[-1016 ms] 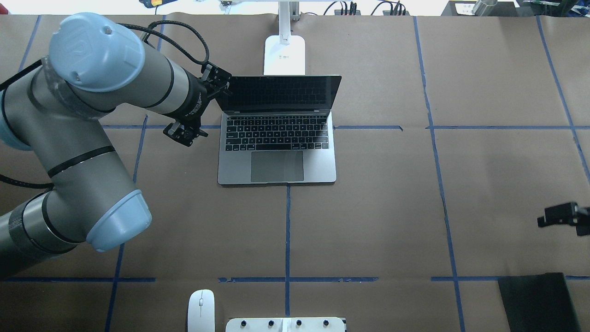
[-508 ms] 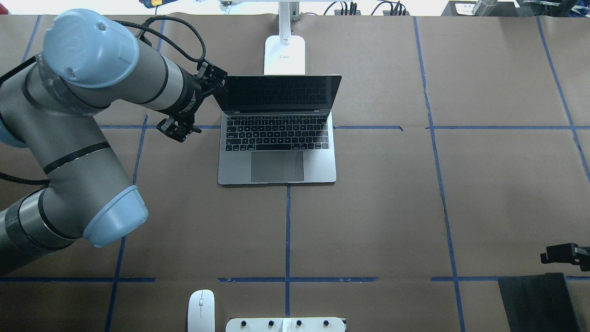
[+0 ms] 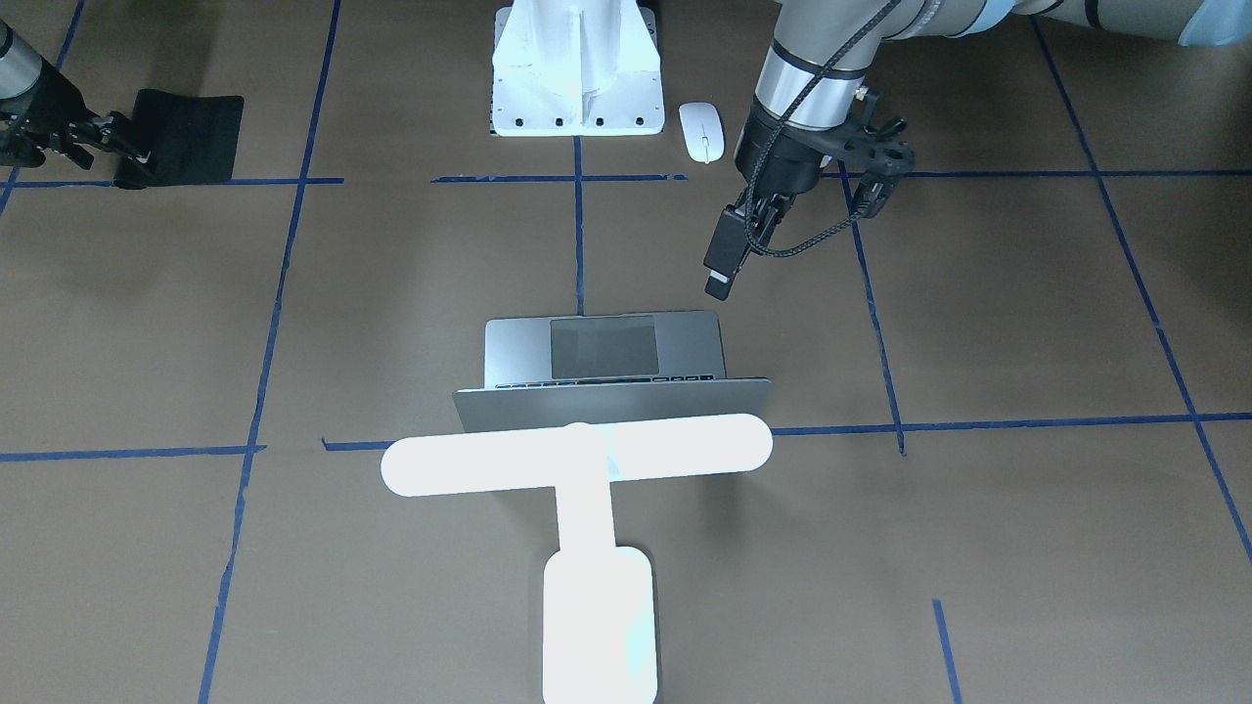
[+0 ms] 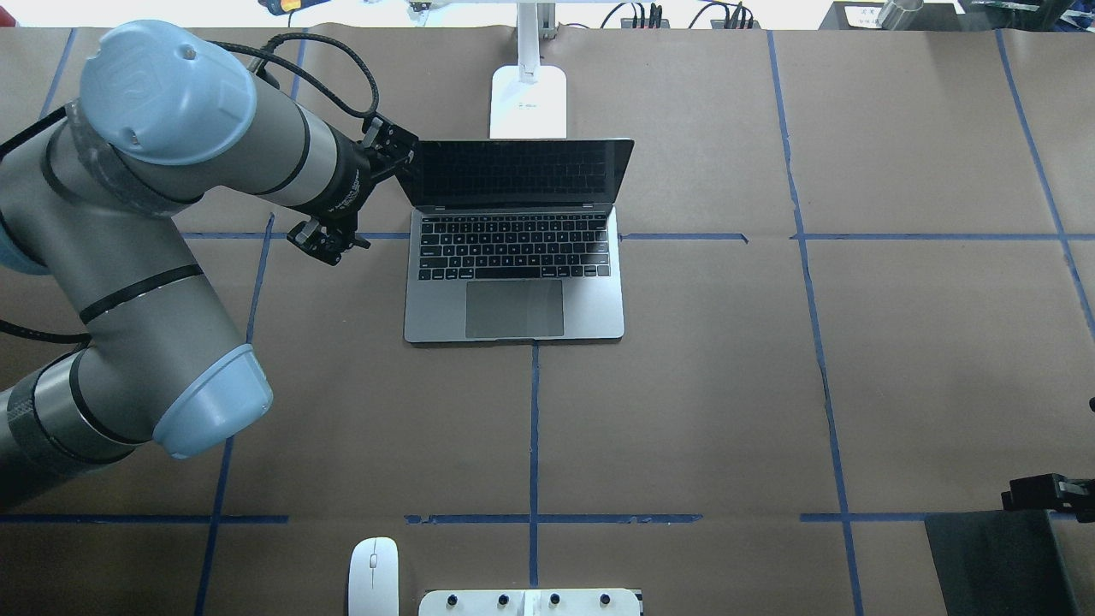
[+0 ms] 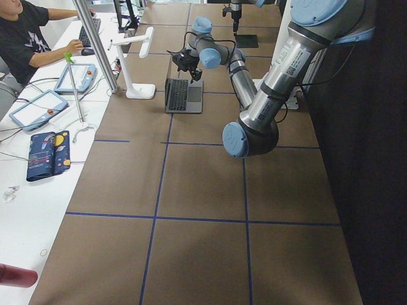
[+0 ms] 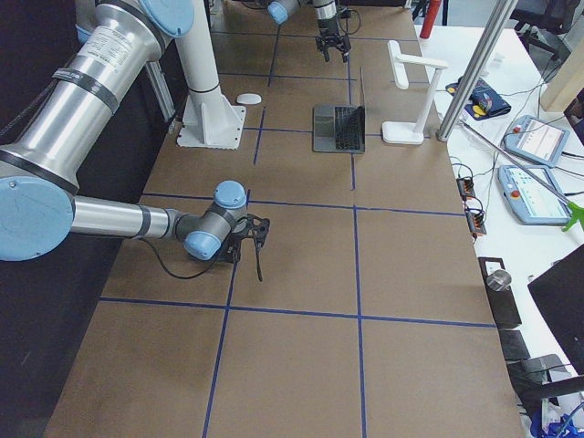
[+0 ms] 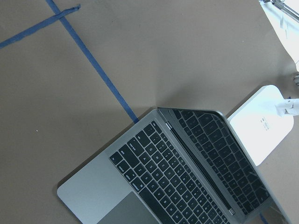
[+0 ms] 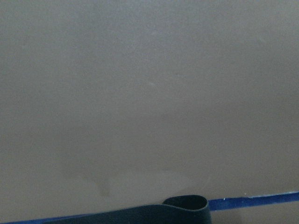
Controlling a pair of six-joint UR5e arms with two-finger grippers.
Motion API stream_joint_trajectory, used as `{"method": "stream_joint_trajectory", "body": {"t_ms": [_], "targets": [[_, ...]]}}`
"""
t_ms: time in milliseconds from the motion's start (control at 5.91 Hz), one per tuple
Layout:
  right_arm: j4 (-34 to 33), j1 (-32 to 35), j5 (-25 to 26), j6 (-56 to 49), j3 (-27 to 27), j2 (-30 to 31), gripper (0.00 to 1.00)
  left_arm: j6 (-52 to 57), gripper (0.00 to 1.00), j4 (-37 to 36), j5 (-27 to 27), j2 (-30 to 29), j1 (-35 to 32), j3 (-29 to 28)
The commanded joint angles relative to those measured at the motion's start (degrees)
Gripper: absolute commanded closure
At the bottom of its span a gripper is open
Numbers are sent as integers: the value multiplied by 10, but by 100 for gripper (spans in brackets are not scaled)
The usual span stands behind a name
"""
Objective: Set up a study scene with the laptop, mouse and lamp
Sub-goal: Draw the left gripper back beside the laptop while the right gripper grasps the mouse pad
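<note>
The laptop (image 4: 513,299) stands open at the table's middle, screen dark, and also shows in the left wrist view (image 7: 154,177). The glowing lamp (image 3: 577,455) stands just behind its lid, base (image 4: 528,103) on the table. The white mouse (image 4: 373,575) lies at the near edge, left of the pedestal. My left gripper (image 4: 395,152) hangs above the table by the lid's left edge, touching nothing; it looks open and empty (image 3: 722,279). My right gripper (image 4: 1026,496) hovers at the far edge of the black mat (image 4: 997,560); it looks open.
The white bolted robot pedestal (image 3: 572,59) sits at the near middle edge. Blue tape lines grid the brown paper. The black mat's edge shows at the bottom of the right wrist view (image 8: 140,214). An operator and tablets are beyond the table's far side.
My left gripper drew back a little to the left, away from the lid's top left corner. My right gripper moved toward the robot, down to the black mat's far edge. The laptop stayed put.
</note>
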State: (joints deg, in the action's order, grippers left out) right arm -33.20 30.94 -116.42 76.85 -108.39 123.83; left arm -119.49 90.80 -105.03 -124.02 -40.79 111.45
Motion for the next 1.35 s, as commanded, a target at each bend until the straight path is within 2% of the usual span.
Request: {"method": "stream_joint_trajectory", "body": {"t_ms": [0, 169, 339, 508, 677, 847, 1016, 1185], "targets": [[2, -39, 18, 15, 12, 0, 17, 0, 0, 0, 0, 0, -1, 0], [2, -46, 18, 15, 21, 4, 33, 0, 0, 0, 0, -1, -4, 1], [2, -48, 18, 15, 22, 4, 54, 0, 0, 0, 0, -1, -4, 2], [2, -48, 17, 15, 22, 6, 95, -1, 0, 0, 0, -1, -4, 4], [2, -46, 17, 15, 16, 5, 100, -1, 0, 0, 0, -1, -5, 4], [2, -44, 17, 15, -9, -2, 100, -1, 0, 0, 0, 0, -9, 7], [2, -43, 15, 15, -22, -36, 100, -2, 0, -3, 0, 0, -10, 10], [1, -14, 12, 12, -33, -51, 100, -1, 0, -3, 0, 2, -13, 10]]}}
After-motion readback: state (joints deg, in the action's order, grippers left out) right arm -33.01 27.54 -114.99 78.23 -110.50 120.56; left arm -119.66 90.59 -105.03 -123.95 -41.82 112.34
